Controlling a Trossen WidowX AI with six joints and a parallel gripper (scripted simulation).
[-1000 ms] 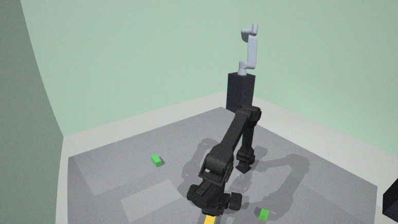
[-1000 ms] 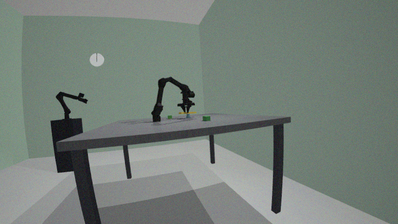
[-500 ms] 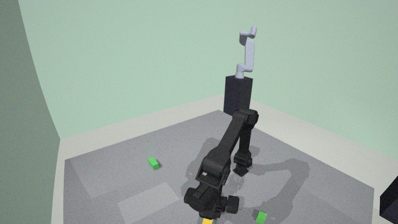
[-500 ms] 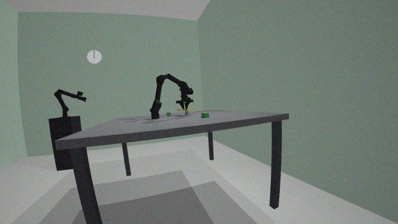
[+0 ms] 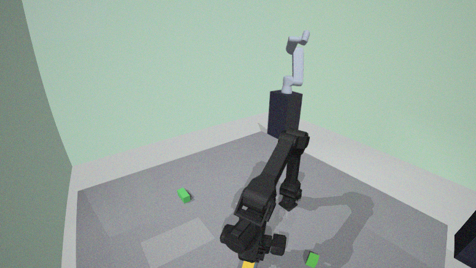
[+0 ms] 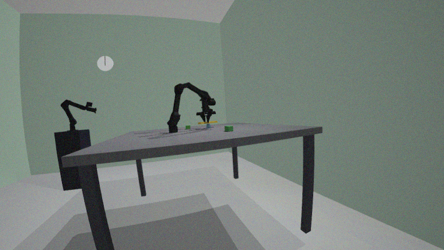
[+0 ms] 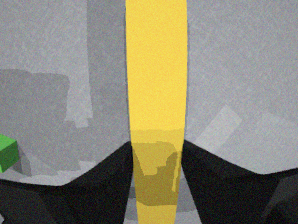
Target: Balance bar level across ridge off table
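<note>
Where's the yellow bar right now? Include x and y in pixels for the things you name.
In the exterior view, the yellow bar (image 5: 248,265) (image 6: 213,121) (image 7: 156,65) is slightly left of centre, above the table (image 6: 192,148), between the claw's (image 6: 207,121) (image 7: 157,150) fingers and just over the blue ridge (image 6: 208,125).

Bar (image 5: 248,265) (image 6: 207,122) (image 7: 156,75): yellow, long, narrow, straight, flat top face. Clamped in the end effector (image 6: 207,121) (image 7: 157,152), one finger on each long side. Held above the counter (image 5: 133,212) (image 6: 174,141) (image 7: 240,55), near level, slight tilt in the exterior view. Both ends off the surface. Shadow across part of its top face between the fingers.

Ridge (image 6: 208,125): small, light blue, narrower at the top, standing upright on the counter. Sits right under the bar, bar crosswise over it. Touching or just apart: can't tell.
</note>
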